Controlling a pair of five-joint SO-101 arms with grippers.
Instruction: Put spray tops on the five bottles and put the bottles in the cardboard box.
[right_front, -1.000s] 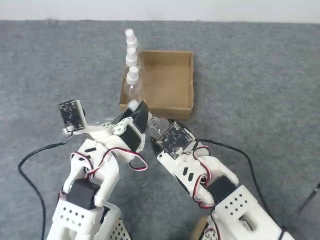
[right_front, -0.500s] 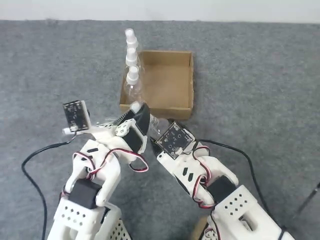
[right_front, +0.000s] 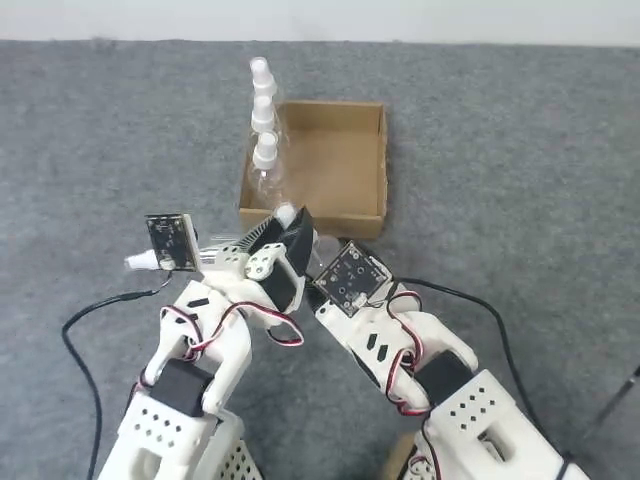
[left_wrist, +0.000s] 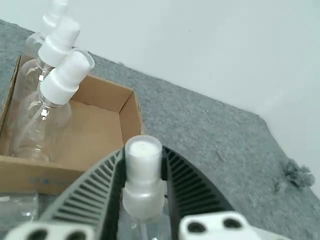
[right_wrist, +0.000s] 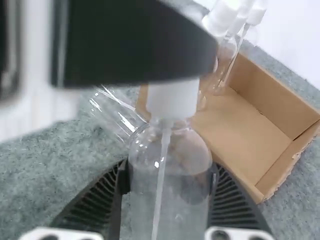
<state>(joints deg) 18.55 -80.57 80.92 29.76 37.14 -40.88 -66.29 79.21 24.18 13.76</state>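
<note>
Bottle: clear thin plastic, likely light, slick, crushable. Right gripper clamps body, just at 6 o'clock of box. Top: white, likely rigid; left gripper pinches it. Best hold: bottle shoulder, top collar.

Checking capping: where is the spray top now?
High view: the spray top is in the left gripper, atop the bottle the right gripper holds, beside the cardboard box.

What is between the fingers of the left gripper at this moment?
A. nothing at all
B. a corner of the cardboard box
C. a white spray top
C: the left gripper is shut on the white spray top, which stands at the neck of the clear bottle.
</note>
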